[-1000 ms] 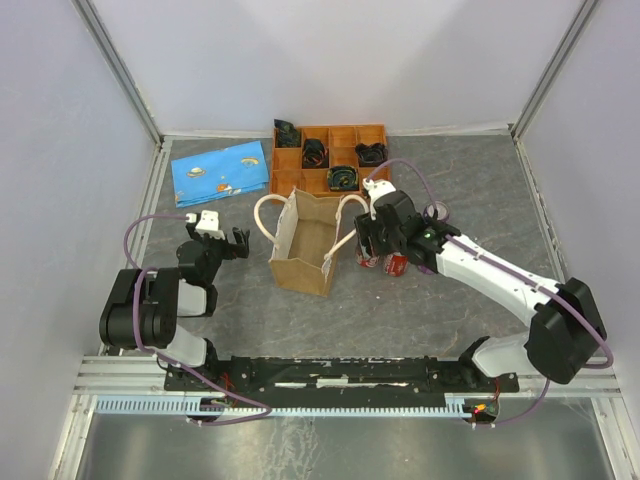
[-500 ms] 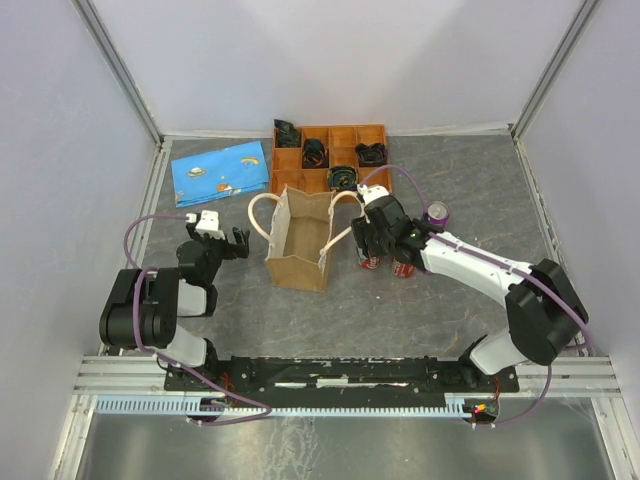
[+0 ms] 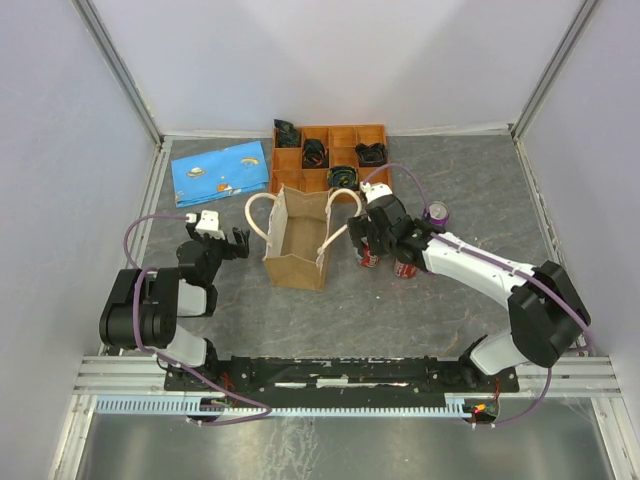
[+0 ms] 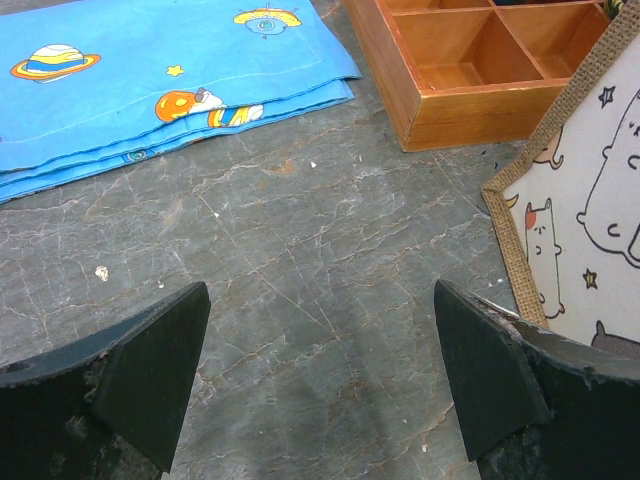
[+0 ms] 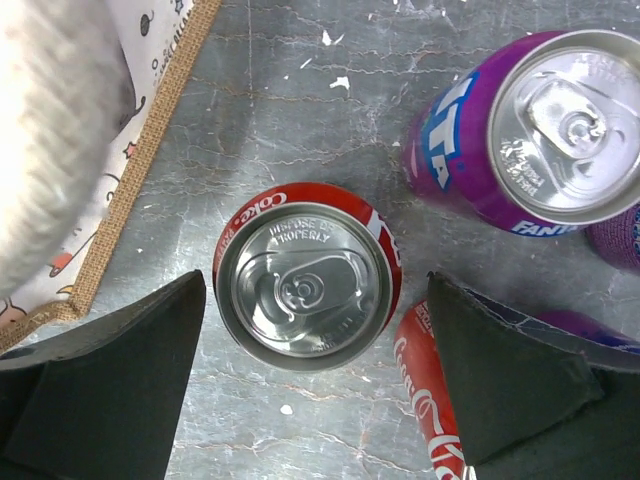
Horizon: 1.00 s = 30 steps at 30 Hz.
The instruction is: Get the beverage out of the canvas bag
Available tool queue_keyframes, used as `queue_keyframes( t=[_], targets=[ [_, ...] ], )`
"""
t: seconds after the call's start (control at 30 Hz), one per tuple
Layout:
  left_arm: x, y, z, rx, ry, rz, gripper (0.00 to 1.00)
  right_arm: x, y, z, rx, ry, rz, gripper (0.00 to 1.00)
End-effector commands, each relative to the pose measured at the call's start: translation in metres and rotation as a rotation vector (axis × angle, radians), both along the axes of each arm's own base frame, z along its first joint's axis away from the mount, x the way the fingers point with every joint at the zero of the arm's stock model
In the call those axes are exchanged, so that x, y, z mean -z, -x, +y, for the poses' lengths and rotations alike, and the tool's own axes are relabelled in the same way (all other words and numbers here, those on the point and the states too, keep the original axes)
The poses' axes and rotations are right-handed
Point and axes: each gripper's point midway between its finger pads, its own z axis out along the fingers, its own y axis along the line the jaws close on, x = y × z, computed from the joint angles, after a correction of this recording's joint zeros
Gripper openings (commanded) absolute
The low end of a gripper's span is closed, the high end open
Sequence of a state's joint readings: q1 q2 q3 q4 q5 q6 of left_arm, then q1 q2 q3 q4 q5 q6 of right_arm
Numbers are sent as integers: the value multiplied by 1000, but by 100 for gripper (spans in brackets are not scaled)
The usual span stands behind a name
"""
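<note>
The tan canvas bag (image 3: 295, 240) stands open on the table, its cream handles looped out to either side; its inside shows no can. My right gripper (image 3: 368, 238) is open just right of the bag, over an upright red Coke can (image 3: 368, 259). In the right wrist view the jaws of the right gripper (image 5: 316, 287) stand wide on both sides of that Coke can (image 5: 308, 290) without touching it. The bag's edge (image 5: 150, 110) is at the left. My left gripper (image 3: 230, 243) is open and empty left of the bag, as the left wrist view of the left gripper (image 4: 320, 370) shows.
A second red can (image 3: 405, 266) and a purple Fanta can (image 3: 436, 213) stand right of the Coke can; the right wrist view also shows the Fanta can (image 5: 530, 130). An orange compartment tray (image 3: 290, 160) sits behind the bag. A blue cloth (image 3: 220, 168) lies at the back left.
My right gripper has moved a little left and back, uncovering the purple can. The bag has slid slightly left. The left arm has not moved.
</note>
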State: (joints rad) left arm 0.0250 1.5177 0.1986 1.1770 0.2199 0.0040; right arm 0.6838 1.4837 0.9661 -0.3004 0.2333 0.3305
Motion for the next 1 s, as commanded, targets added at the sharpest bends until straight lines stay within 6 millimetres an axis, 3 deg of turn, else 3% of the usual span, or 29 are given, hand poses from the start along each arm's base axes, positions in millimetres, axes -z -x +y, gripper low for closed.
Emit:
queue_keyframes(
  t=[0.0,0.17,0.33,0.47,0.53,0.8,0.97],
  targets=[
    [-16,-4,1,16,-47,-71,99,-21,-5,-6,20,-6,-53,99],
    [-16,-4,1,16,-47,-71,99,-47,-7,-3,7,-17,-88,99],
    [-16,-4,1,16,-47,-71,99,-102,-5,-19,52,-27,-212,99],
    [-16,-4,1,15,-47,-71,99,-155,-2,-56,168,-24,-372,99],
    [-15,-4,1,16,-47,-70,99,-170,-2,-76,231,6,-428,99],
    [-16,-4,1,15,-47,-70,99,-194,-6,-154,491,68,-537,99],
    [-16,-4,1,17,-47,-71,99,-197,-8,-224,718,49,-538,99]
  ],
)
